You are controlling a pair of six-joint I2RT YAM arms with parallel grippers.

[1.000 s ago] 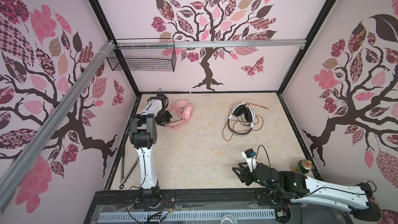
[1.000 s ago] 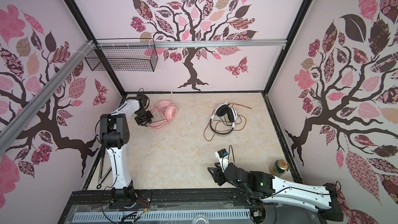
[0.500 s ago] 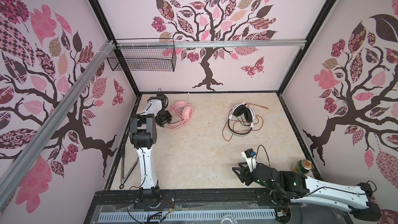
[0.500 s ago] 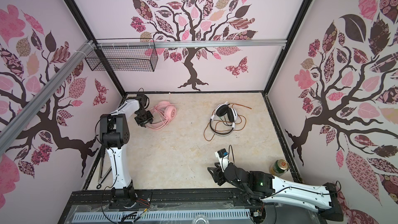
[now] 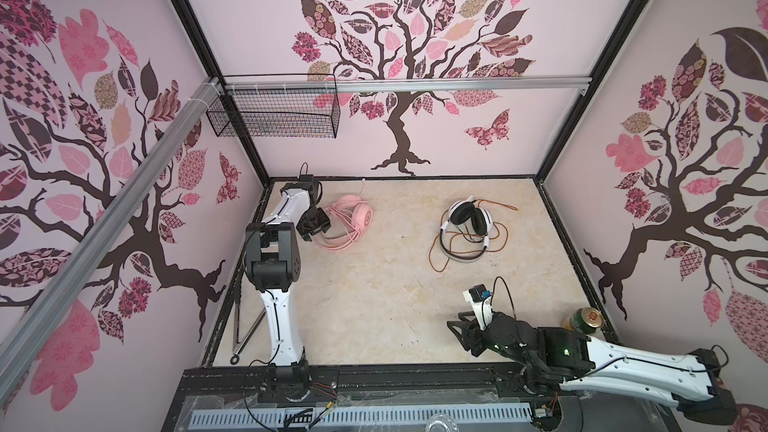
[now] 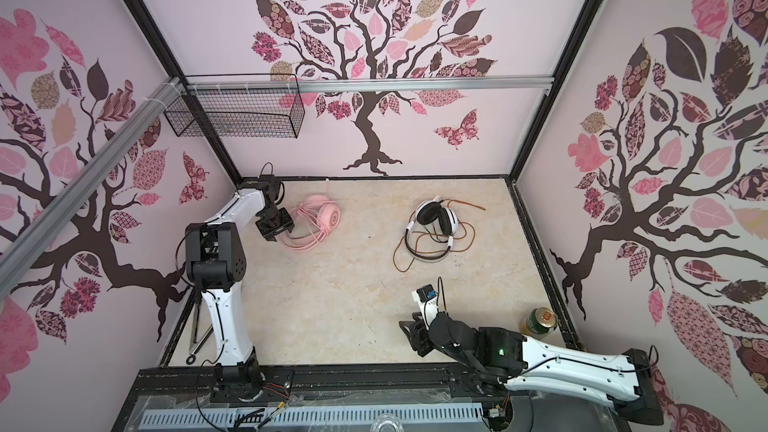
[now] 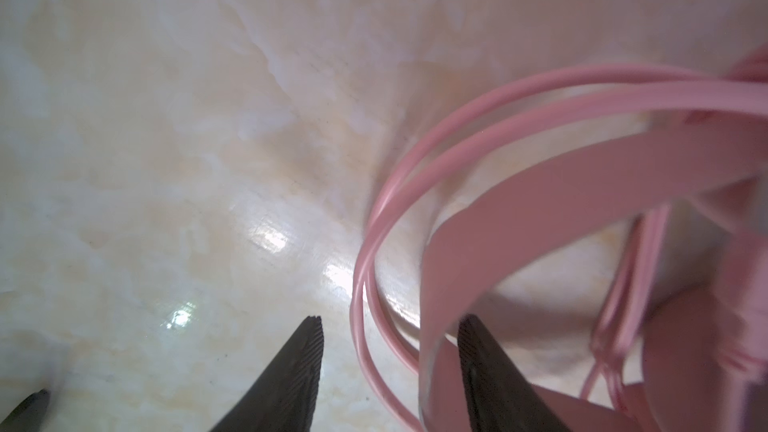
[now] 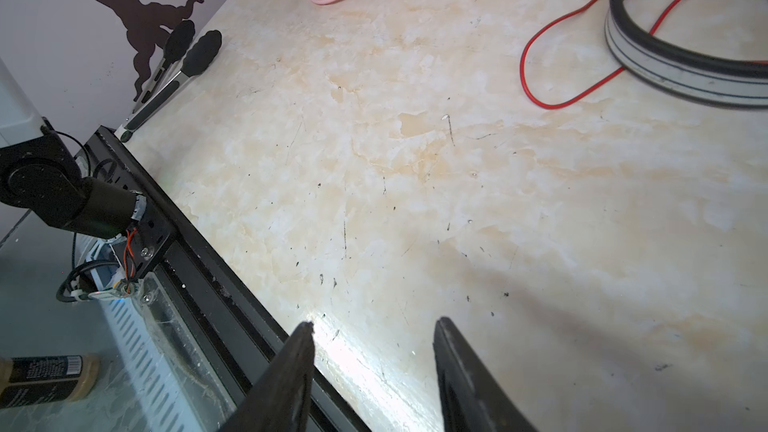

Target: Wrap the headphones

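The pink headphones (image 5: 353, 218) (image 6: 322, 216) lie at the back left of the table with their pink cable looped over them. My left gripper (image 5: 316, 226) (image 6: 276, 226) (image 7: 390, 320) is at their left side and open. In the left wrist view, two cable loops (image 7: 365, 284) and the headband (image 7: 478, 243) pass between its fingers, and the band rests against one finger. The white-and-black headphones (image 5: 469, 222) (image 6: 436, 220) lie at the back right, their orange-red cable (image 8: 552, 35) loose around them. My right gripper (image 5: 459, 336) (image 6: 411, 336) (image 8: 372, 322) is open and empty near the front edge.
Metal tongs (image 5: 245, 334) (image 8: 178, 68) lie along the left edge. A green can (image 5: 584, 320) (image 6: 540, 320) stands at the front right corner. A wire basket (image 5: 274, 114) hangs on the back wall. A bottle (image 8: 45, 376) lies below the front rail.
My left gripper's jaws have spread apart beside the pink headphones. The right arm and both headphones have stayed where they were.
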